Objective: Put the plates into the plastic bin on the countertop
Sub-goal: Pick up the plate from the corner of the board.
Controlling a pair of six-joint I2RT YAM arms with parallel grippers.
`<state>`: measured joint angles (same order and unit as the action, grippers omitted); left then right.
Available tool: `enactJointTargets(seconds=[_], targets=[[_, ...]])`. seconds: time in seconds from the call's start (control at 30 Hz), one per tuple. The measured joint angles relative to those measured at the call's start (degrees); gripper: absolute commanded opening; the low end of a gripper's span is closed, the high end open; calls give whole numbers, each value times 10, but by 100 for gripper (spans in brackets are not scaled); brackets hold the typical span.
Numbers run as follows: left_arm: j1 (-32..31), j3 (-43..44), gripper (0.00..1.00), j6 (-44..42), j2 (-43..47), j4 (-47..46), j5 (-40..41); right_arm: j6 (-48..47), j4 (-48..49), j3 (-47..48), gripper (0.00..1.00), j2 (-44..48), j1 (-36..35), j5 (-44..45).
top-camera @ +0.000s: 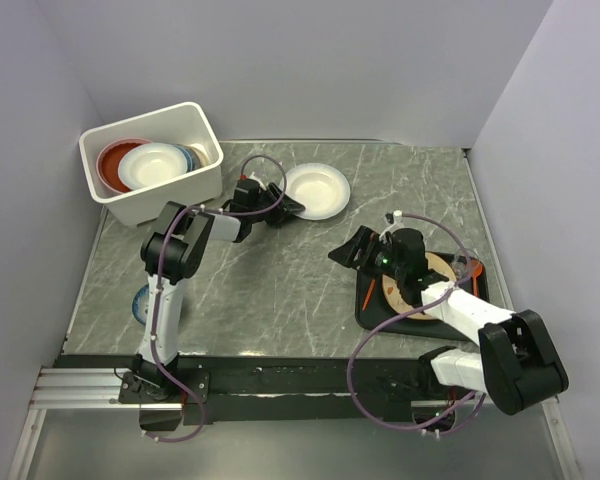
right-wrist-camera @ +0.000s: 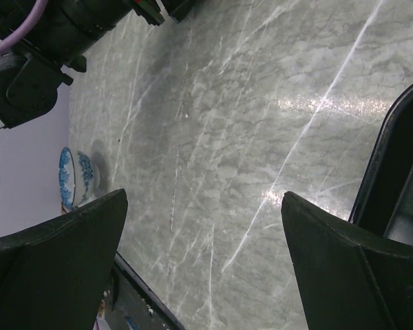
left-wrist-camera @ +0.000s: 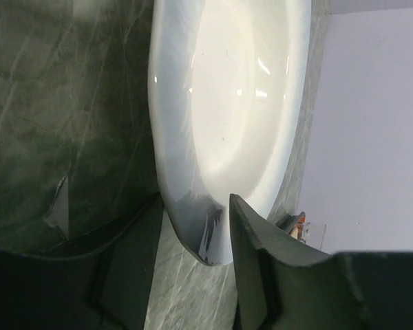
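Along the bottom of the top view, an aluminium rail (top-camera: 80, 385) carries both arm bases in front of the grey-green, white-veined tabletop (top-camera: 280, 290). At lower right lies a flat black tray (top-camera: 377, 316) holding a tan round plate (top-camera: 445, 268) partly under the right arm. The right tool (right-wrist-camera: 205, 199) hangs at the tray's left edge over bare stone, its fingers spread wide with nothing between them. At lower left, beside the left arm's base, stands a small blue-and-white bowl (top-camera: 140, 303). Above centre, a white plate (top-camera: 318, 190) lies flat on the tabletop; the left tool (left-wrist-camera: 195, 199) straddles its near rim, one finger on each side, though whether the fingers press the rim cannot be told. At upper left sits the white plastic bin (top-camera: 165, 195), containing stacked plates (top-camera: 155, 163), a white one uppermost and a red-orange one behind it. Plain pale lavender walls (top-camera: 330, 60) enclose the tabletop at left, rear and right.
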<state>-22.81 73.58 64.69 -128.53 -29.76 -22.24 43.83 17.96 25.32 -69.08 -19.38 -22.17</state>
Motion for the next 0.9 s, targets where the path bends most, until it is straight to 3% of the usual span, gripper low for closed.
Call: enactJointTargets(seconds=[0.13,0.33,0.9], targets=[[0,7,35,10,-9,0,6,0,1,2,100,-10,0,-2],[0,34,1,55,-31,-14,-4,3,5,2,100,-21,0,-8],[-3,6,1,80,-17,-45,14,7,4,2,100,4,0,-8]])
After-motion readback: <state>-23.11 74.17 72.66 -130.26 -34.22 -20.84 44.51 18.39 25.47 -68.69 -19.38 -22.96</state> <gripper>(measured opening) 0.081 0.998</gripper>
